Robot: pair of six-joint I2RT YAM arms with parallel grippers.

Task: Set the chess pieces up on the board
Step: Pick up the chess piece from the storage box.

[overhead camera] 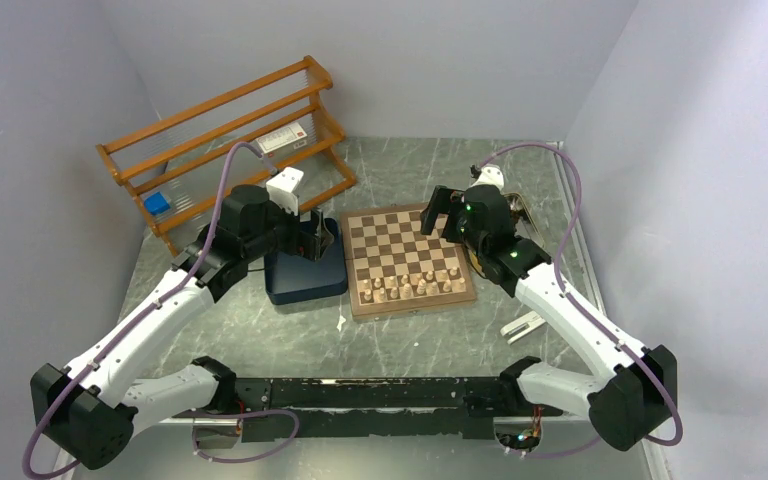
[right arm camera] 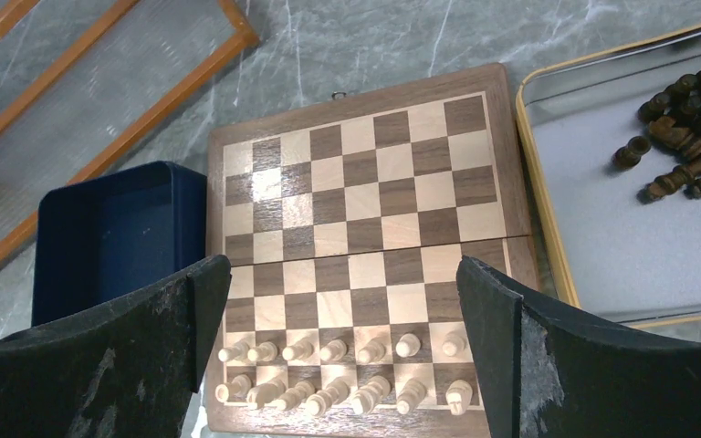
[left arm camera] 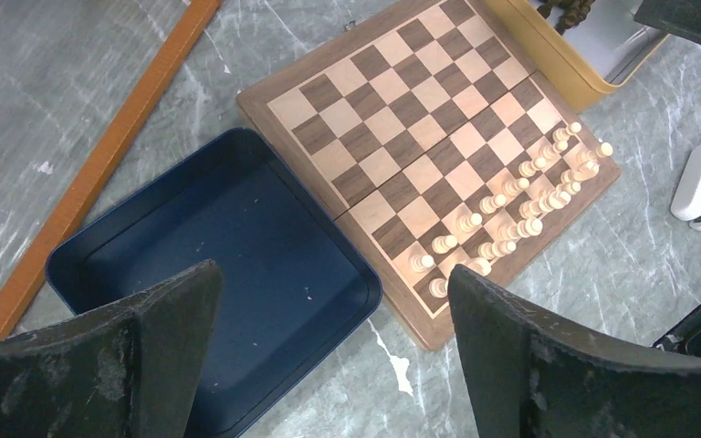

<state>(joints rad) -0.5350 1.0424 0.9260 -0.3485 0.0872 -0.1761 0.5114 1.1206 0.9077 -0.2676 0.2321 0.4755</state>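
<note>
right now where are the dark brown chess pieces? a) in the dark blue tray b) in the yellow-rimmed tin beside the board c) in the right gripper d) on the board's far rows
B: the right wrist view shows the dark brown chess pieces lying in the yellow-rimmed tin beside the board, which carries only cream pieces.

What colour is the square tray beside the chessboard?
The tray is plain dark blue, shown best in the left wrist view.
</note>
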